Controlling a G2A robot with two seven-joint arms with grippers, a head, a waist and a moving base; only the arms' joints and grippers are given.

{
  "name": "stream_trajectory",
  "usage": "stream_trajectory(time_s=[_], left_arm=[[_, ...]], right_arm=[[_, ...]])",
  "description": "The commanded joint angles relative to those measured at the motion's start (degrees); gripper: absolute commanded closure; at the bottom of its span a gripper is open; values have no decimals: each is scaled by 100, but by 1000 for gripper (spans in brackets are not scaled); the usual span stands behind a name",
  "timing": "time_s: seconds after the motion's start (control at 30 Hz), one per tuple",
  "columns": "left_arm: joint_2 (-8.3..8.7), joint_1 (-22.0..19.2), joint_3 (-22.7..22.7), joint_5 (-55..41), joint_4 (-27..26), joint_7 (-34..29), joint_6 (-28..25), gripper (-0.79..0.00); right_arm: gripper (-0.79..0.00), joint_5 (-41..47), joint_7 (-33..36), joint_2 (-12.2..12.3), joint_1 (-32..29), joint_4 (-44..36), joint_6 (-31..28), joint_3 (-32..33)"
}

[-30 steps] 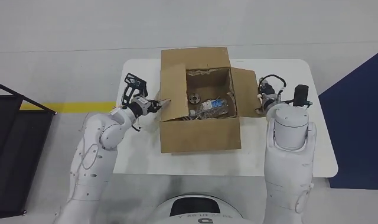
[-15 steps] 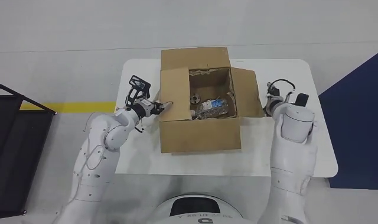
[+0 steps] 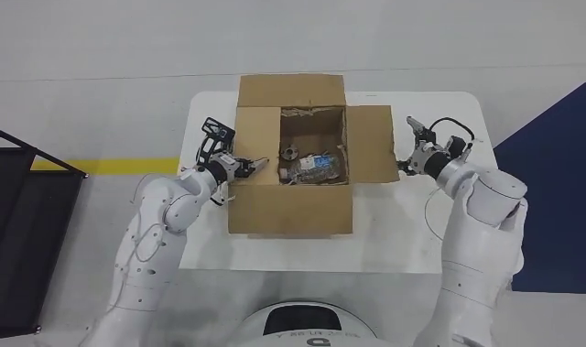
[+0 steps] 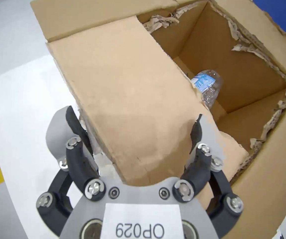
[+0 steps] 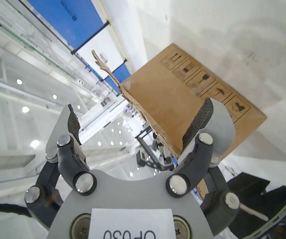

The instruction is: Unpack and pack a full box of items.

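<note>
A plain brown corrugated cardboard box (image 3: 288, 210) is printed with black pictograms (image 5: 202, 80) on one side. The clear crinkled plastic bottle (image 4: 211, 93) is wrapped in what seems a blue-and-white label (image 4: 202, 80).

Cardboard box (image 3: 289, 210) stands upright, left flap folded in over the opening, other flaps spread open (edges torn), a clear plastic bottle (image 3: 316, 167) lying inside.

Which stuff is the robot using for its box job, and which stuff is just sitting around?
For the job: cardboard box, plastic bottle, round metal part, left pincer, right pincer.
Just around: white table, yellow floor line, black rack.
</note>
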Motion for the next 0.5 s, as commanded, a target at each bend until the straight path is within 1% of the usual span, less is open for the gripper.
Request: stream_trajectory(time_s=[0.0, 0.07, 0.17, 0.37, 0.47], left_arm=[[10, 1, -11, -8, -13, 16, 16, -785], [22, 10, -35, -31, -20, 29, 26, -785], [40, 27, -62, -60, -23, 56, 28, -785], [74, 75, -124, -128, -49, 148, 30, -785], [95, 132, -216, -204, -67, 217, 69, -785]], right_arm=[[-785, 149, 345, 56, -28, -47, 0, 19], [-785, 299, 509, 114, -78, -83, -112, 5], [-785, 435, 575, 196, -166, -281, -177, -138], [-785, 241, 528, 314, -359, -1179, -131, -600], [-785, 196, 462, 354, -367, -1561, -64, -946]])
